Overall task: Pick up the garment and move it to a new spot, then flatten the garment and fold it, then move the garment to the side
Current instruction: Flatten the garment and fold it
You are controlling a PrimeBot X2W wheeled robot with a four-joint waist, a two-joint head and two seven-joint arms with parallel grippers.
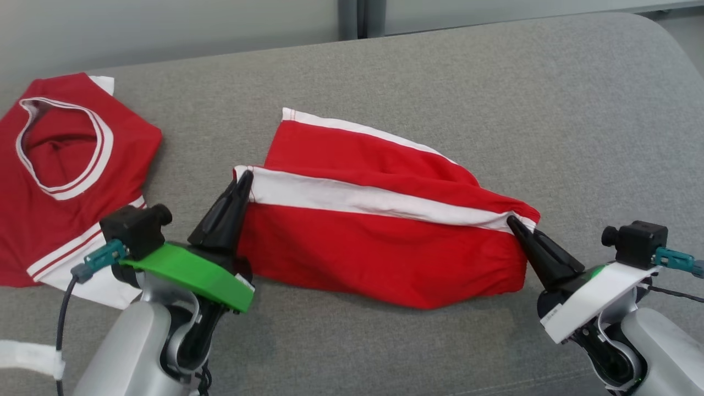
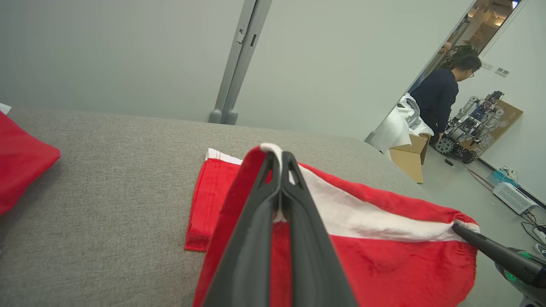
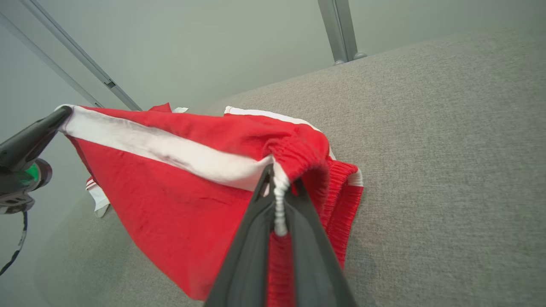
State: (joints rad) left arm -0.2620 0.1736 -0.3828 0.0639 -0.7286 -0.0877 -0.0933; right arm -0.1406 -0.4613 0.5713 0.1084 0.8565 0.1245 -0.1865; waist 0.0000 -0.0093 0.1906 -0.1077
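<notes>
Because soft, light cloth sags, end grips suit it: just right of the shirt [image 1: 66, 181], the left fingers [image 1: 234, 203] clench the striped hem. The shorts [image 1: 385, 242] stretch beyond, drooping onto the cushion [image 1: 440, 82]. Farthest from the shirt, the right fingers [image 1: 531, 242] clench the elastic waistband.

The left gripper [image 1: 246, 177] sits at about 8 o'clock in the head view. Its two dark fingers [image 1: 223, 217] are pressed together, point toward 1 o'clock, and pinch one corner of the garment [image 1: 385, 253]. Behind them are a green wrist plate [image 1: 187, 272] and the pale left forearm [image 1: 126, 346], which comes up from the bottom edge. The right gripper [image 1: 511, 221] is at about 4 o'clock, with its fingers together, pointing toward 10 o'clock and pinching the opposite, gathered end of the same garment. Behind it are a white wrist plate [image 1: 594, 300] and the right forearm [image 1: 660, 352] at the lower right corner. Both pairs of fingers lean inward, toward each other.
</notes>
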